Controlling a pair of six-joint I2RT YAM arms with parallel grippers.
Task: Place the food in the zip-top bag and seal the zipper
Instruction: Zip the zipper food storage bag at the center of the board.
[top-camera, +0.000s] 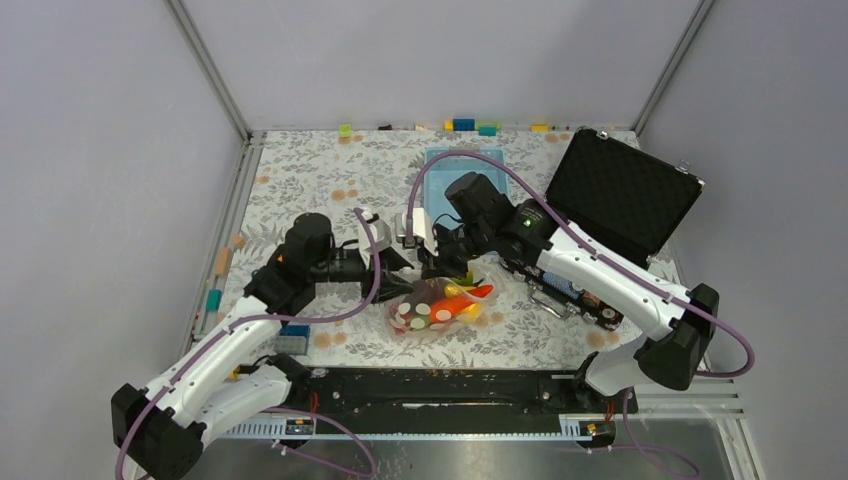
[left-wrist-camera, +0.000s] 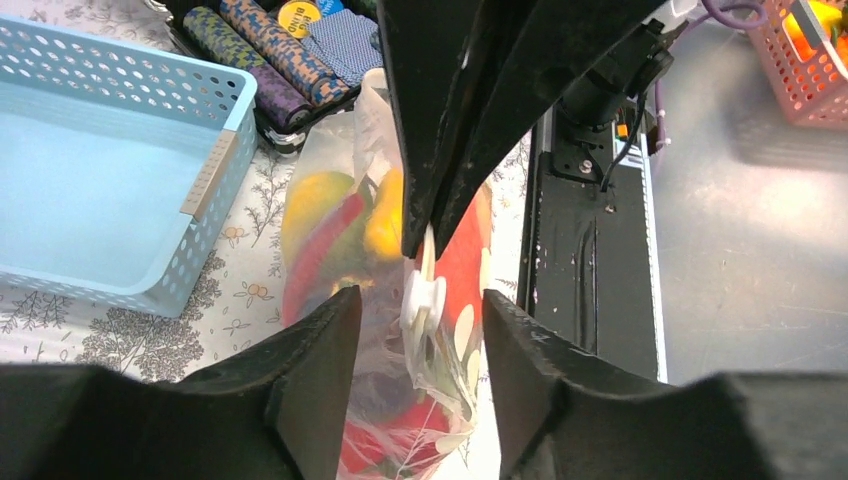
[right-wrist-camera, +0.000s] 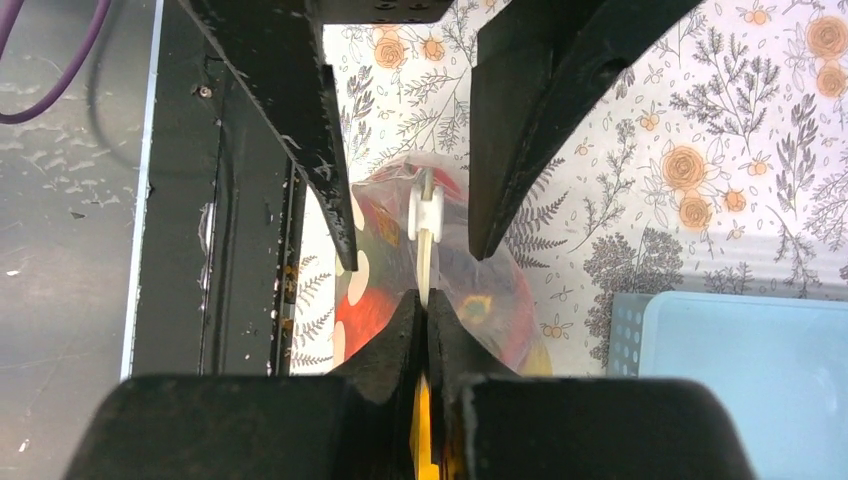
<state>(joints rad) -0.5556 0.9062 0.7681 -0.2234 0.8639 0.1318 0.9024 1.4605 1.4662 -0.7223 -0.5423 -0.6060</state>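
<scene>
The zip-top bag (top-camera: 437, 308), clear with white dots, stands on the flowered table with its top edge held up. Red, yellow, orange and green food (top-camera: 462, 297) is inside it. My right gripper (right-wrist-camera: 427, 300) is shut on the zipper (right-wrist-camera: 428, 262) strip at the bag's top. A white slider (right-wrist-camera: 425, 212) sits on the strip just beyond. My left gripper (left-wrist-camera: 420, 298) is open, with one finger on each side of the slider (left-wrist-camera: 422, 300) and not touching it. In the top view the left gripper (top-camera: 405, 262) and the right gripper (top-camera: 440, 268) meet above the bag.
A light-blue slotted basket (left-wrist-camera: 215, 175) stands beside the bag, partly under my right arm in the top view (top-camera: 440, 160). An open black case (top-camera: 620, 195) with chip stacks (left-wrist-camera: 270, 50) lies to the right. The black base rail (top-camera: 450, 385) runs along the near edge. Small blocks line the far edge.
</scene>
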